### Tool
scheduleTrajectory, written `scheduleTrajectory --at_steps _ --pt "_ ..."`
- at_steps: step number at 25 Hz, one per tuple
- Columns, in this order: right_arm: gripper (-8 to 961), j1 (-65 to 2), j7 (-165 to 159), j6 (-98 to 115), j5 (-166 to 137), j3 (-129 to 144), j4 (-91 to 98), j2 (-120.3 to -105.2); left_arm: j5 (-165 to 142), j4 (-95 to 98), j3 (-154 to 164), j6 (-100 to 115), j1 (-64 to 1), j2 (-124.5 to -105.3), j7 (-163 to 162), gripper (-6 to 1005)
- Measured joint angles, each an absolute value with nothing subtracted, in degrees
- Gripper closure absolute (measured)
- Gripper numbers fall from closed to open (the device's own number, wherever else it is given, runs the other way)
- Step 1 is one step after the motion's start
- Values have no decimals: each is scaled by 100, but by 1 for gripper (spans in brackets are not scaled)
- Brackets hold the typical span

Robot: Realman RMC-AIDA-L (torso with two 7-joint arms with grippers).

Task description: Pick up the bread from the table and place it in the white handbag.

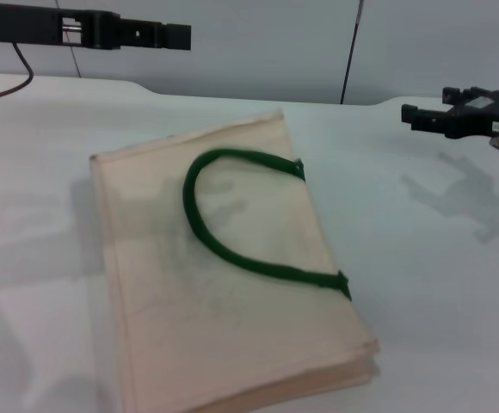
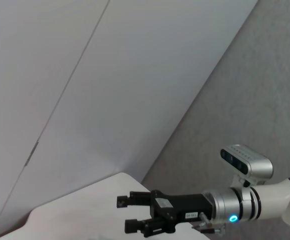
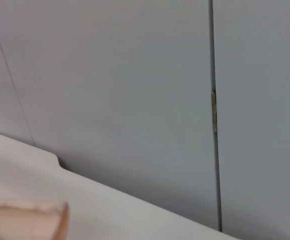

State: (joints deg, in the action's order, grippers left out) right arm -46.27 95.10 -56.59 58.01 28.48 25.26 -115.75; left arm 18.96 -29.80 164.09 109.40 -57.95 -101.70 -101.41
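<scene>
No bread shows on the table [image 1: 456, 292], so it is presumably inside the white handbag [image 1: 224, 344] lying flat, which would explain why the left claw [image 1: 179, 36] and released right claw [image 1: 407, 114] hang raised and apart; the left is partly open.

White handbag [image 1: 232, 284] flat on table [image 1: 439, 284]

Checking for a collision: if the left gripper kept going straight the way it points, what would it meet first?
Probably nothing: the left gripper points sideways above the table, beyond the white handbag, towards the distant right gripper.
</scene>
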Motion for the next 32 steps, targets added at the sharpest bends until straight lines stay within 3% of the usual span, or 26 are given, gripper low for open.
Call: scheduleTrajectory --at_steps 2,4,9,12,21,24,26,32 --pt "59 -4589 9599 -5681 5855 2813 2491 -11586 1891 -2980 16409 10930 -5787 -10170 -10125 763" --pt "59 -4537 9760 -5686 6023 2807 2433 -11593 1904 -2980 16407 10878 -5775 -10177 -10121 532" --pt "59 -4352 10254 -5695 6691 2804 2323 -11590 2390 -3019 16400 10498 -5652 -10316 -9968 326" --pt "59 -4234 10652 -5747 7145 2803 2263 -11599 2984 -3029 16400 10288 -5513 -10457 -9516 273" --pt "59 -3985 12596 -5783 9032 2803 1518 -11603 5103 -3019 16391 9765 -4676 -11288 -6520 115" --pt "59 -3887 13107 -5791 9681 2803 1325 -11611 5698 -2998 16371 9476 -4493 -11551 -5975 116" --pt "59 -3844 13625 -5857 10121 2803 1154 -11623 6090 -2826 16355 9237 -4356 -11637 -5732 116" --pt "59 -3746 15444 -6364 11648 2803 370 -11647 7343 -1624 16325 8531 -4035 -11643 -4571 118"
